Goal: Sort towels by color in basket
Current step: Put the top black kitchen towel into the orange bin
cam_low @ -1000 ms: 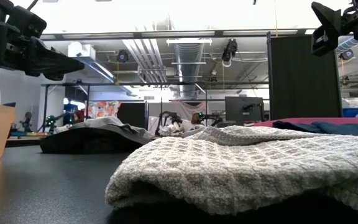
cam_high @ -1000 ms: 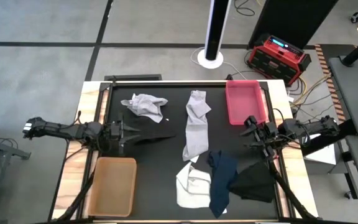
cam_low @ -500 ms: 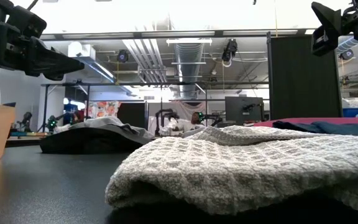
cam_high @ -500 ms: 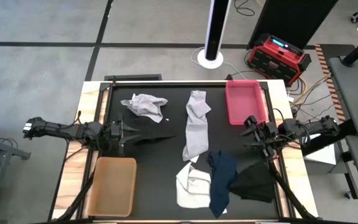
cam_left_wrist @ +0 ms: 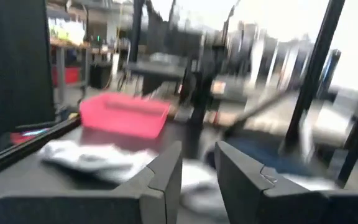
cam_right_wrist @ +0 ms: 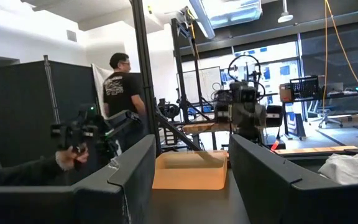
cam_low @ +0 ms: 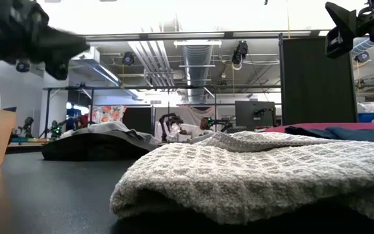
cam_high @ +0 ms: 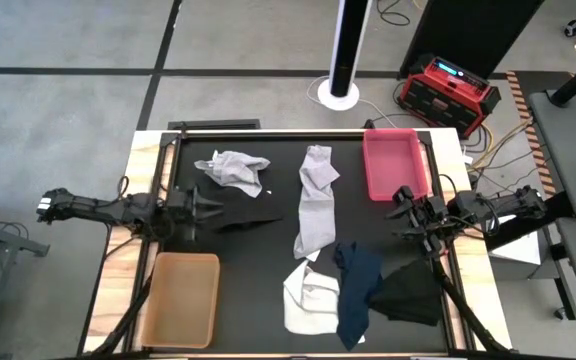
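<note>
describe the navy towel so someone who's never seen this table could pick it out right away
Start at the pink bin in the black table's far right corner and come toward the near edge. The navy towel lies there as a long rumpled strip between a white towel and a black towel; it is the only blue cloth.

Even, soft light from above on the high view, no hard shadows on my table point(cam_high: 258, 300). Low view: ceiling blown out white w/ glare up top; nearest towel point(cam_low: 252, 175) sharp, bkgd soft. My left gripper point(cam_low: 28, 36) smeared by motion blur there. Left wrist view blurred all over, bright haze at windows. Right wrist view crisp, bright ceiling lights.
</note>
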### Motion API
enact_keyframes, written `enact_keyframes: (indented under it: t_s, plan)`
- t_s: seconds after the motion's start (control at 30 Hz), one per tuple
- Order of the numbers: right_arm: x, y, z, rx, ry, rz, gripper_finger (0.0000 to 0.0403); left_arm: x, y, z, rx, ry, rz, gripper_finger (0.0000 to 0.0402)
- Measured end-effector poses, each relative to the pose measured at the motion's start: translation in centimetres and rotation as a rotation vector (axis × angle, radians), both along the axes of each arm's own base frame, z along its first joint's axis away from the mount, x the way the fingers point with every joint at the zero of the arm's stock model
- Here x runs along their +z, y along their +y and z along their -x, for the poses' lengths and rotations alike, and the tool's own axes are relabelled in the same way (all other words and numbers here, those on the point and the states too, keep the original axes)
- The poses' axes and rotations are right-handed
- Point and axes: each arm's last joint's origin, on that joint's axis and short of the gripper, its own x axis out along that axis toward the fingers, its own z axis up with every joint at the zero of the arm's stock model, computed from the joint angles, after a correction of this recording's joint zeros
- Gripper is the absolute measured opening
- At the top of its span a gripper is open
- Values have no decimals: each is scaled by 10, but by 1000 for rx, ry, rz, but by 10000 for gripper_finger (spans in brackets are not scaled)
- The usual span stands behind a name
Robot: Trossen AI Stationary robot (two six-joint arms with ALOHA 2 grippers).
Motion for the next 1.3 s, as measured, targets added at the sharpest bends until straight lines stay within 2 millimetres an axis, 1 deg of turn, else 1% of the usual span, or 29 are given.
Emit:
enact_keyframes:
  t_s: [0.2,0.33,0.4,0.5,0.63,0.8,0.87,0.93,1.03,1.1,1.2,1.3]
  plan:
    - [0,0,0,5,4,-15,196,17,1,4,-4,-186,45,82]
    - [0,0,0,14,15,-69,196,21,1,5,7,-229,43,82]
    - [-1,0,0,21,37,-89,196,25,3,6,92,-260,50,82]
    - [-2,0,-1,15,52,-98,196,23,8,6,226,-260,157,82]
    - [-4,-1,-1,-13,73,-102,196,19,8,1,250,-226,200,82]
    - [-7,-3,-2,-68,103,-131,196,10,6,-12,244,-143,244,82]
    - [-7,-3,-3,-87,106,-141,196,9,4,-19,223,-92,261,82]
    - [-7,-4,-3,-106,107,-155,196,13,2,-28,190,-43,256,82]
    - [-7,-4,-3,-114,111,-178,196,29,-1,-44,180,42,237,82]
    - [-7,-5,-3,-133,115,-207,196,38,-3,-53,194,179,223,82]
    - [-8,-6,-4,-161,132,-250,196,48,-6,-62,180,444,239,82]
    - [-10,-6,-6,-164,158,-280,196,52,-13,-70,177,589,219,82]
